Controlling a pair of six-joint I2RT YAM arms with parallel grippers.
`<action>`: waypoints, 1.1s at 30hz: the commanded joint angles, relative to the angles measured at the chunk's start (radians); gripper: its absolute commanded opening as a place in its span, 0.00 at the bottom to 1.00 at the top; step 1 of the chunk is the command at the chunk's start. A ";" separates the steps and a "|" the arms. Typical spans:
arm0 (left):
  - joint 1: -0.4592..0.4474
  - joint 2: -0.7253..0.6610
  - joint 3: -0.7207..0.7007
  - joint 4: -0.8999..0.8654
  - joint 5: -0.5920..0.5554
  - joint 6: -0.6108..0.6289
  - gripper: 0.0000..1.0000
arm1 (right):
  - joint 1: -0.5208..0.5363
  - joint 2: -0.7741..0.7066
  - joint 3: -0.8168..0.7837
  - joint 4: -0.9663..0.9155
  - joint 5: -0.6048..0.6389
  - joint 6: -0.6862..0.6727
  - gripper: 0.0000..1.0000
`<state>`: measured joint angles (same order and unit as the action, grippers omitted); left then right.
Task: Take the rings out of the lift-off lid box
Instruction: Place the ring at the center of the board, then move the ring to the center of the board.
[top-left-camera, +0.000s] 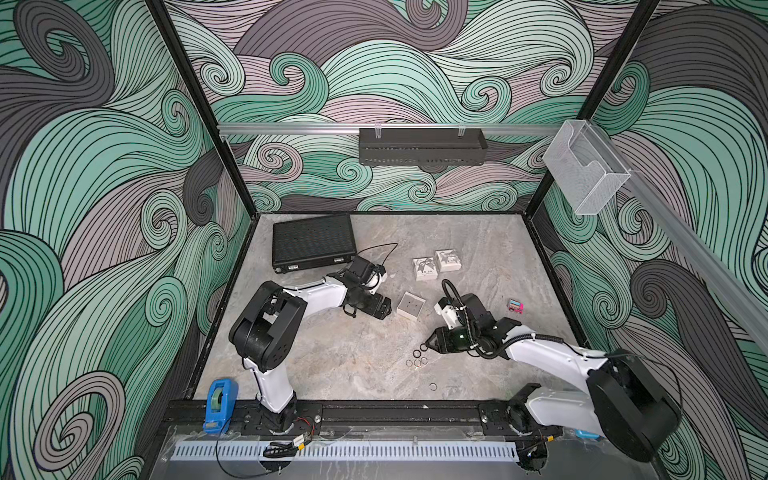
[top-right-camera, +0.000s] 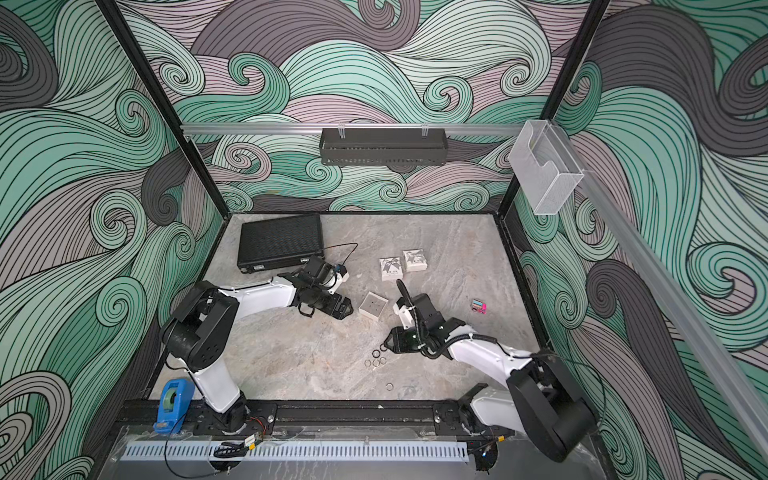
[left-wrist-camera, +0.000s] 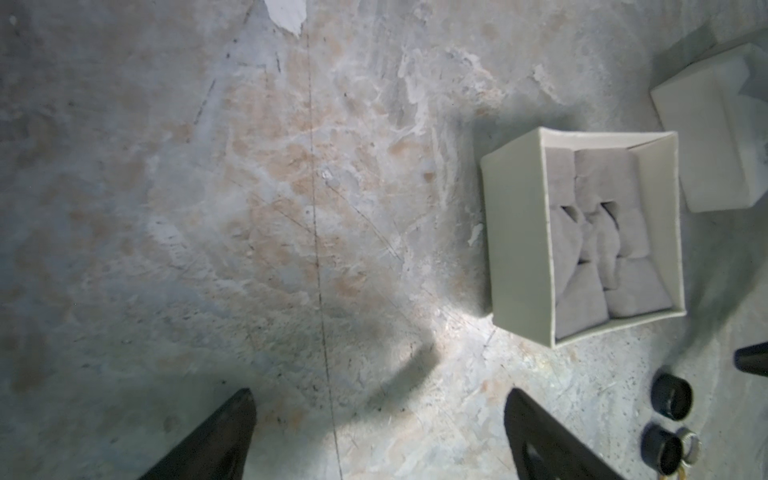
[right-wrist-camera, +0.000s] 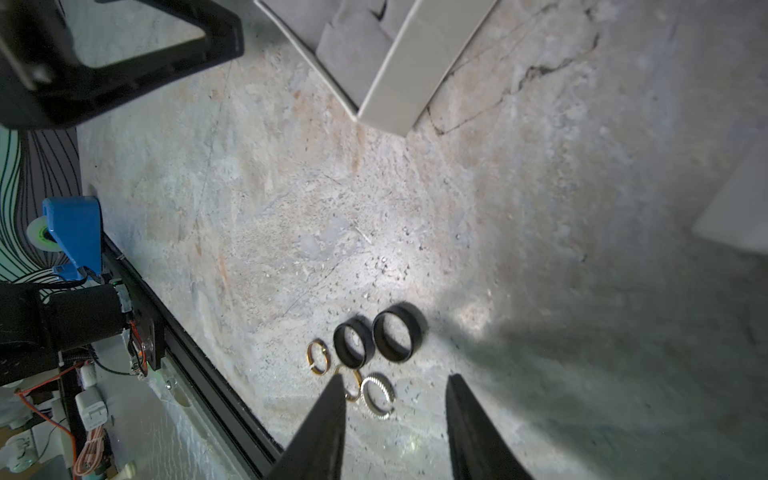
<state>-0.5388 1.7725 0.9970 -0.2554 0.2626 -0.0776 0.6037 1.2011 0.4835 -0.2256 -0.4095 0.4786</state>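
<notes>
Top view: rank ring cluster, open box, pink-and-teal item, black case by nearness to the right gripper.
1. ring cluster, at the right gripper
2. open box, just behind
3. pink-and-teal item, right side
4. black case, back left

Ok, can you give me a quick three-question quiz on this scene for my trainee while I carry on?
1. True or false: a ring sits in the open box.
2. How many black rings lie on the table? A one, B two, C four.
3. Fill the gap: the right tool is ___ (open or shut).
Key: 1 false; 2 B; 3 open.
</notes>
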 joint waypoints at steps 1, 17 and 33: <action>0.005 0.016 0.020 -0.008 0.007 -0.009 0.95 | 0.034 -0.098 -0.002 -0.189 0.069 -0.011 0.52; 0.004 0.000 0.011 -0.010 0.024 -0.010 0.95 | 0.376 -0.245 0.059 -0.462 0.456 0.054 1.00; 0.005 -0.014 -0.010 -0.001 0.021 -0.005 0.95 | 0.524 0.019 0.159 -0.529 0.595 0.127 1.00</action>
<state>-0.5388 1.7721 0.9962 -0.2535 0.2707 -0.0803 1.1152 1.2285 0.6445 -0.7258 0.1490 0.5598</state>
